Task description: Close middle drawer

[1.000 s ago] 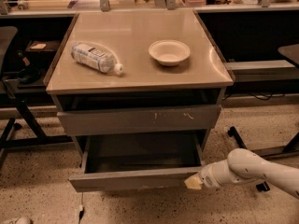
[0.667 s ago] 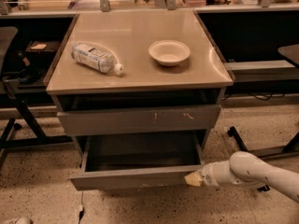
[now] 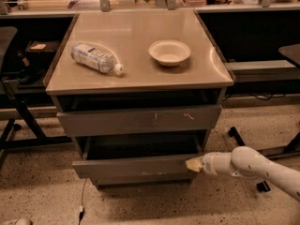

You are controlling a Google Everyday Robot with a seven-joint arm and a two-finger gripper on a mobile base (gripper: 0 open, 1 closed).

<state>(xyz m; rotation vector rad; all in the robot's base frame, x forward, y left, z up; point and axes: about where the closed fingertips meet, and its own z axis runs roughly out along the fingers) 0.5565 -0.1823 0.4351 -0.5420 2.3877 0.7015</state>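
Note:
The middle drawer (image 3: 136, 167) of the grey cabinet stands partly pulled out, its plain flat front facing me and its bare, dark inside (image 3: 140, 148) showing. My gripper (image 3: 193, 164), a yellowish tip on a white arm (image 3: 253, 165) that reaches in from the lower right, rests against the right end of the drawer's front. Above it is the wider grey front with pale scratch marks (image 3: 140, 120), also slightly out.
On the cabinet top (image 3: 136, 29) lie a plastic bottle (image 3: 96, 57) on its side and a white bowl (image 3: 169, 52). A chair and its legs (image 3: 14, 121) stand at the left. A chair base with castors (image 3: 248, 139) is at the right. A lower front (image 3: 140, 178) sits just under the middle drawer.
The middle drawer has slid some way into the cabinet. My gripper has moved with its front, away from me towards the cabinet.

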